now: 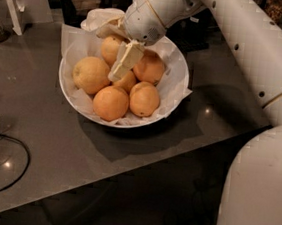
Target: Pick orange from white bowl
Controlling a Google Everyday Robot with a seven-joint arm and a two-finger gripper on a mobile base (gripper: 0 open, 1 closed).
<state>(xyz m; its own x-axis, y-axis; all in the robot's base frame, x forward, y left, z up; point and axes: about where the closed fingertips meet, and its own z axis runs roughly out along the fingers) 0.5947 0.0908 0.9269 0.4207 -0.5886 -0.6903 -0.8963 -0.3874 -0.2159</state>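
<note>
The gripper [122, 62] hangs low inside the white bowl [129, 125], pressed in among the 6 fruits at the back of the pile, right against the orange [111, 50], which sits at the far side of the bowl under the wrist; whether the gripper is released or clenched on it cannot be told from this angle. The fruits are packed touching one another, so the main risk is crowding: a close on the orange could pinch the small middle orange [126, 81] or the deeper-coloured one [149, 67] beside it, and the grip would land off-centre. A round, dimpled skin probably slips under an off-centre squeeze, so the fruit could squirt out as the arm rises and roll over the low rim onto the grey table [52, 140]. Lifting 1 fruit from a heap may also let its neighbours shift or tumble. The crinkled paper lining [178, 85] is loose, and if it is caught it could drag the shallow bowl or come up with the fruit
</note>
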